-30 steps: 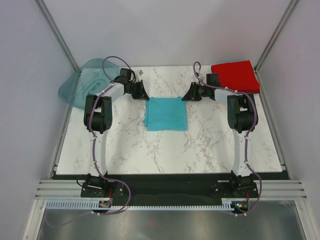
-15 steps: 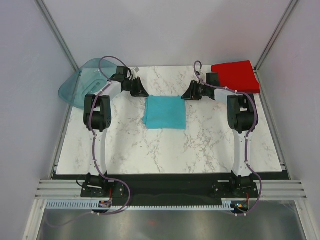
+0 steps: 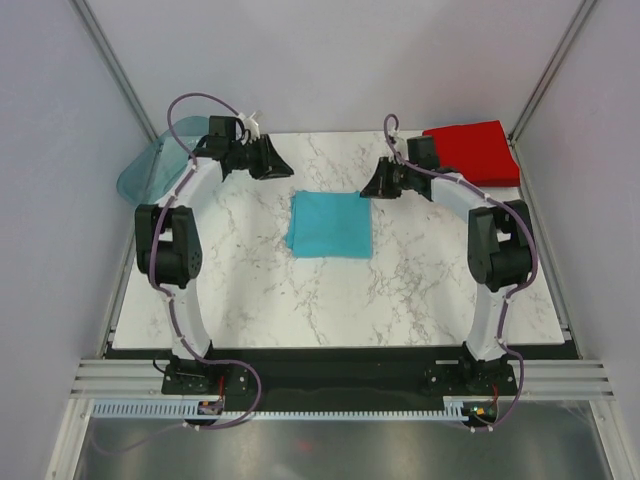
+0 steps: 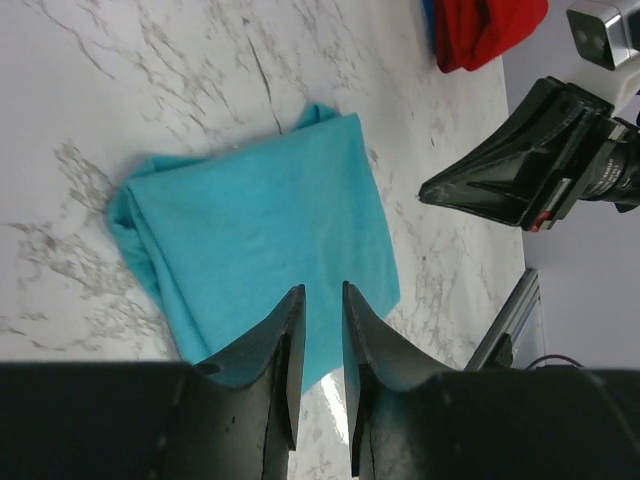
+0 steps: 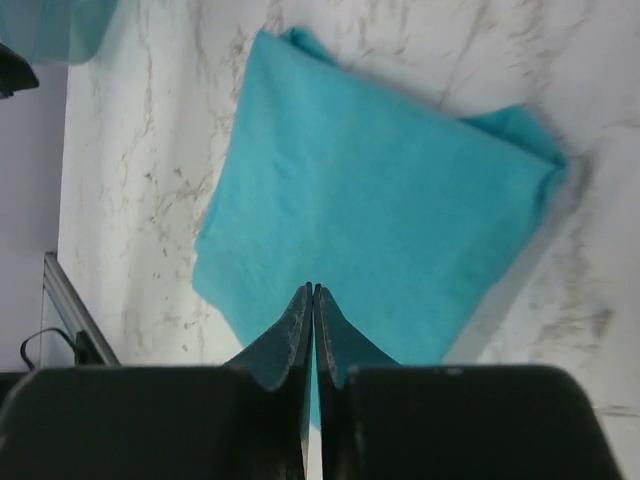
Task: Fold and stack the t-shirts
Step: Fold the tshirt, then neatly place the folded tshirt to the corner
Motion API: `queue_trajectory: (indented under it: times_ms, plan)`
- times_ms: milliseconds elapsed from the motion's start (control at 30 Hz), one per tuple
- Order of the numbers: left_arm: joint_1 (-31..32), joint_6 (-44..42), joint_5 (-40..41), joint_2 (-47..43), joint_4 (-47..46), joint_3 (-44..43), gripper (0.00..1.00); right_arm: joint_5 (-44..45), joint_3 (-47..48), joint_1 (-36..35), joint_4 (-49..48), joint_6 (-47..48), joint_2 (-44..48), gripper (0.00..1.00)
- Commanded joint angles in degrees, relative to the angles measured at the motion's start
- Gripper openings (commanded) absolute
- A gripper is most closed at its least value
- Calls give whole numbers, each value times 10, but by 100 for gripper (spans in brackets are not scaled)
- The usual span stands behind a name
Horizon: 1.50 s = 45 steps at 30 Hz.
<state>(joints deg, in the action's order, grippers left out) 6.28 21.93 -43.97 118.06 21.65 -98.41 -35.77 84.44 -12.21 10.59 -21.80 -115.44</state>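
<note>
Teal shirt (image 3: pixel 331 224) looks limp, light, best pinched at a folded edge; left gripper (image 4: pixel 323 291) slightly parted, right gripper (image 5: pixel 313 290) clenched empty.

The white-and-black left arm (image 3: pixel 193 183) and right arm (image 3: pixel 457 190) are reaching toward the far side, elbows jutting outward. The black left pincer (image 4: pixel 322 290) is hanging with jaws narrowly parted. The black right pincer (image 5: pixel 313 288) is pressing its tips together, empty.

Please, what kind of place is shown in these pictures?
Probably a robot laboratory test cell: a white marble-patterned tabletop enclosed by plain grey wall panels, with a black-and-white left robot arm and right robot arm bolted at its near edge.
</note>
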Motion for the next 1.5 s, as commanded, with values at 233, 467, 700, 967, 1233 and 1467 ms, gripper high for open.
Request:
queue_trajectory:
  times_ms: [233, 467, 700, 967, 1233, 1467]
  plan:
    - [87, 38, 107, -92, 1, 215, 24, -47, -59, -138, -21, -37, -6, 0]
    - [92, 40, 201, -73, 0, 282, 23, -47, -104, -139, -38, -24, -46, 0]
    - [92, 40, 181, -106, 1, 269, 23, -39, -104, -139, -11, -17, 6, 0]
    - [115, 53, 119, -154, 1, 242, 25, 54, -115, -117, 19, -20, 88, 22]
    - [155, 50, 153, -100, -1, 264, 25, 135, -65, -51, 62, 11, 92, 49]
    - [125, 41, 210, -57, 5, 272, 25, 206, -35, -27, 91, 11, 93, 66]
